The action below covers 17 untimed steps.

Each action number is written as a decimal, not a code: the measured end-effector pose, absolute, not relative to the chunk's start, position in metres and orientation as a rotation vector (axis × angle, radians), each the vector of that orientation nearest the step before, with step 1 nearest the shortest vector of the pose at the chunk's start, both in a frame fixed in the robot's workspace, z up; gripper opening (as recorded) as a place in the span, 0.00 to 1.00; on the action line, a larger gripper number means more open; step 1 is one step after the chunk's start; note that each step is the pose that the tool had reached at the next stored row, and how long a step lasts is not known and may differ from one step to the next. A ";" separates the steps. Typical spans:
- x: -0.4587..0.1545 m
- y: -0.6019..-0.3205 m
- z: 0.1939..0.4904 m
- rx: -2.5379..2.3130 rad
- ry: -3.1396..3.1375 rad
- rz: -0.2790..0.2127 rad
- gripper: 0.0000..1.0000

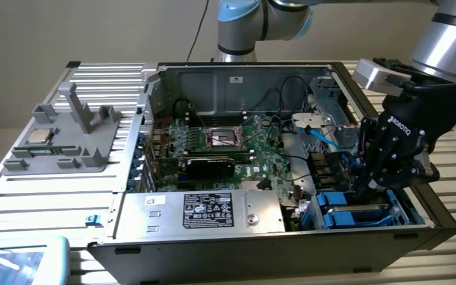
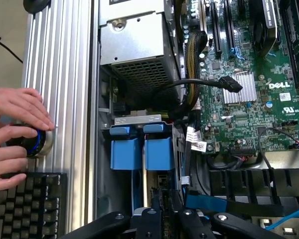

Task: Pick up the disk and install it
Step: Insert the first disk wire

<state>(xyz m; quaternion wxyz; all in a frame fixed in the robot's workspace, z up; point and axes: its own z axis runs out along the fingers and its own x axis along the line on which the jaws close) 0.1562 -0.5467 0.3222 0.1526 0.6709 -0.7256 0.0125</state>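
Gripper [image 1: 368, 189] low inside the open computer case [image 1: 212, 77], over blue drive bays [image 2: 142, 152]; jaws narrow, grip contents unclear.

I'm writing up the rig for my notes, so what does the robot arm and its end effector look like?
The arm has silver-grey metal tube segments with pale blue caps at the joints. A silver block sits at the wrist above the end effector, which is black with white lettering on its body and dark linked fingers.
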 end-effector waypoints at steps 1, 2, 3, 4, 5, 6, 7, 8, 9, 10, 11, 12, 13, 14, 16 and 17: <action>0.156 -0.547 0.322 1.925 -2.082 0.036 0.17; 0.156 -0.547 0.322 1.925 -2.082 0.036 0.17; 0.156 -0.547 0.322 1.925 -2.082 0.036 0.17; 0.156 -0.547 0.322 1.925 -2.082 0.036 0.17; 0.156 -0.547 0.322 1.925 -2.082 0.036 0.17; 0.156 -0.547 0.322 1.925 -2.082 0.036 0.17; 0.156 -0.547 0.322 1.925 -2.082 0.036 0.17; 0.156 -0.547 0.322 1.925 -2.082 0.036 0.17; 0.156 -0.547 0.322 1.925 -2.082 0.036 0.17; 0.156 -0.547 0.322 1.925 -2.082 0.036 0.17; 0.156 -0.547 0.322 1.925 -2.082 0.036 0.17; 0.156 -0.547 0.322 1.925 -2.082 0.036 0.18; 0.156 -0.547 0.323 1.925 -2.082 0.036 0.25; 0.156 -0.547 0.324 1.925 -2.082 0.036 0.25; 0.156 -0.547 0.328 1.925 -2.081 0.036 0.31; 0.156 -0.547 0.330 1.925 -2.082 0.036 0.31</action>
